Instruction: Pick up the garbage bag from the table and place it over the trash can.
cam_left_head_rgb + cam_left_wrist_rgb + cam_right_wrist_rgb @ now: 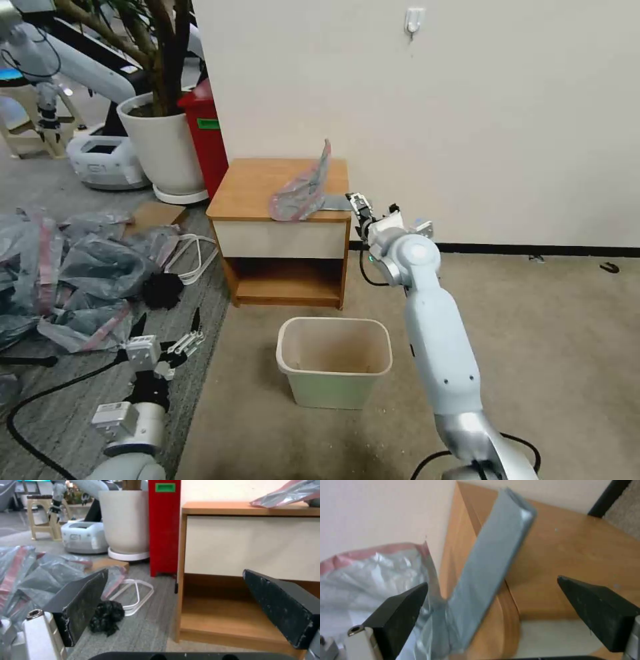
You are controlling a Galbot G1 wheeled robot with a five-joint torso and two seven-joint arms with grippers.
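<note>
The garbage bag [303, 190], thin grey plastic with a pink band, lies crumpled on the table [253, 190], one corner sticking up. A flat grey flap of it reaches the table's front right corner. My right gripper [357, 208] is at that corner, open. In the right wrist view the bag's flap [490, 562] runs between the open fingers of the right gripper [491, 582] without being pinched. The trash can [333, 360] stands empty on the carpet in front of the table. My left gripper [168, 320] hangs low at the left, open and holding nothing; the left gripper [175, 572] faces the table's shelf [233, 610].
A heap of grey-and-pink bags [67, 267] covers the floor at the left, with a black clump [162, 290] and a white cable [193, 253] beside it. A white plant pot [167, 147] and a red bin [207, 133] stand left of the table. The wall is close behind.
</note>
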